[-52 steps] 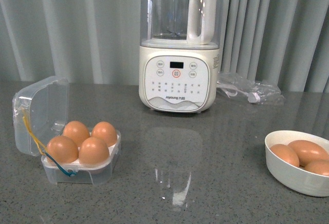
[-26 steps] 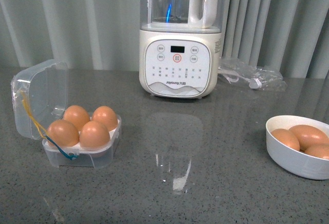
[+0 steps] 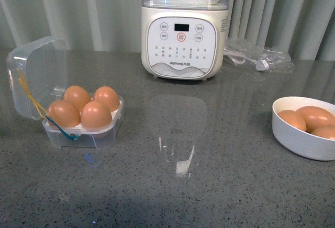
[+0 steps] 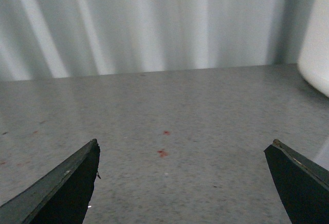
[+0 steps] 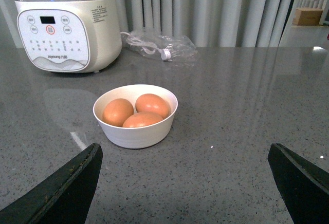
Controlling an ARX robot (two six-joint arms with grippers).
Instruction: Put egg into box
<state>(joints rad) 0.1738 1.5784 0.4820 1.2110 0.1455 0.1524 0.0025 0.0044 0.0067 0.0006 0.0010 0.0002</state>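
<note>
- Egg for this task looks to be home already, I'd say. Four brown ones, all alike, fill every seat of the box, and I can't tell which is the task's own. The clear lid stands open.
- The left gripper has its fingers spread wide and holds nothing. It hangs over bare counter. The box is almost wholly outside its own view, so it is neither between nor just ahead of the fingers. Only the blender and a bit of the clear lid edge in at one side.
- The right gripper is likewise splayed and empty. The white bowl, with three more eggs, lies ahead of it in line with the gap, well apart.
- I'd judge the placing step done. No seat is left for a bowl egg, so at most the left gripper would come round behind the lid and tip it shut gently.
</note>
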